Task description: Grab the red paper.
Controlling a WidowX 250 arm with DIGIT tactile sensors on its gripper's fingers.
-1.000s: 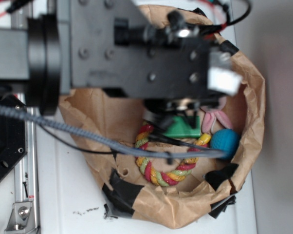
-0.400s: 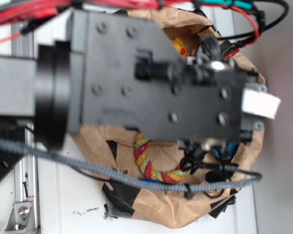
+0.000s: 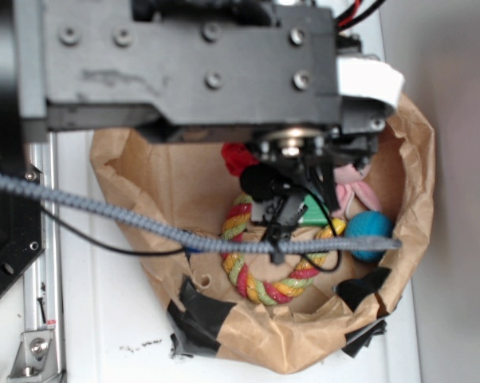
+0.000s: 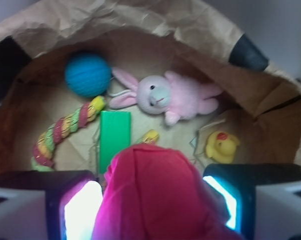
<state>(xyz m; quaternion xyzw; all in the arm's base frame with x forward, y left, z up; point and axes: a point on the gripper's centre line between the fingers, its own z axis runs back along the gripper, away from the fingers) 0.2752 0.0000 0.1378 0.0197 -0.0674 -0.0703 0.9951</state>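
1. Red paper [image 4: 155, 195] is sitting between the two sides of the claw [image 4: 153, 200], above the brown paper bag [image 4: 140, 25].
2. The claw is pinching the wad.
3. It is looking soft, light and crinkly, so squeezing its fat middle is probably working best.

My arm [image 3: 184, 64] is a boxy dark grey block studded with round screws, a white label at its right end. A braided grey cable [image 3: 144, 223] and thin black wires trail off it. My gripper [image 4: 150, 200] has pale glowing finger pads [image 4: 80, 210].
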